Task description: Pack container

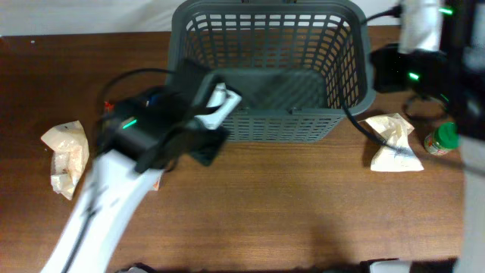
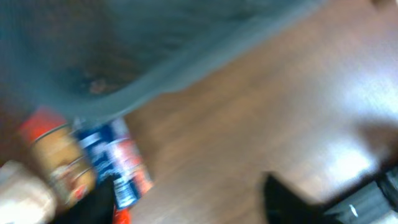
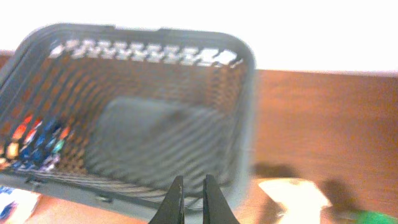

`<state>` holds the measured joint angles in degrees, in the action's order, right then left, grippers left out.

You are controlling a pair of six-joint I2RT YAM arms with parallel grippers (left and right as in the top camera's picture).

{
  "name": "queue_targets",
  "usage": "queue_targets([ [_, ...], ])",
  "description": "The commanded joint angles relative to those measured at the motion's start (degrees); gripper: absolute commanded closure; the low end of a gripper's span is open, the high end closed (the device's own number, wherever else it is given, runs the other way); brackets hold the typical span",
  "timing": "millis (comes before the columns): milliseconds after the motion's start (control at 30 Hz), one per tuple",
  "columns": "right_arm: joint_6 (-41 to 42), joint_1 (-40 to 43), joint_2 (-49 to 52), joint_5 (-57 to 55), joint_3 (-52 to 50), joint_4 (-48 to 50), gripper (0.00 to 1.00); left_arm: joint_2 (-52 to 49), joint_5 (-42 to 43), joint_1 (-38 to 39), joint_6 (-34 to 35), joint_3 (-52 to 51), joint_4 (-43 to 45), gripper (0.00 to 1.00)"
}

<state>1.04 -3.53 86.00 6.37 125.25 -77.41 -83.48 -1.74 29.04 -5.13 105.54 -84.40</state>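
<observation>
Inside the container (image 1: 280, 125) nothing lies yet, a bag (image 1: 392, 142) waits at its 4 o'clock, my right gripper (image 3: 193, 200) clenched empty

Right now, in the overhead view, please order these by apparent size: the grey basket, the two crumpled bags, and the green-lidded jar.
1. Grey basket, by far the largest.
2. Left crumpled bag and right crumpled bag: they look alike, so I do not rank them.
3. Green-lidded jar, the smallest.
</observation>
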Motion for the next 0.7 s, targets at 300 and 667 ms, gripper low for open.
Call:
queue_targets([
  [300,13.46,17.81,-13.73,-16.72,2.82,-4.22,0.96,-7.72,5.07,-31.34,-3.78,0.13,-3.15,0.06],
  [667,20.48,40.04,1.46,-9.38,-0.02,-7.63,0.13,-30.10,6.47,-32.85,-8.74,0.13,0.68,0.03],
])
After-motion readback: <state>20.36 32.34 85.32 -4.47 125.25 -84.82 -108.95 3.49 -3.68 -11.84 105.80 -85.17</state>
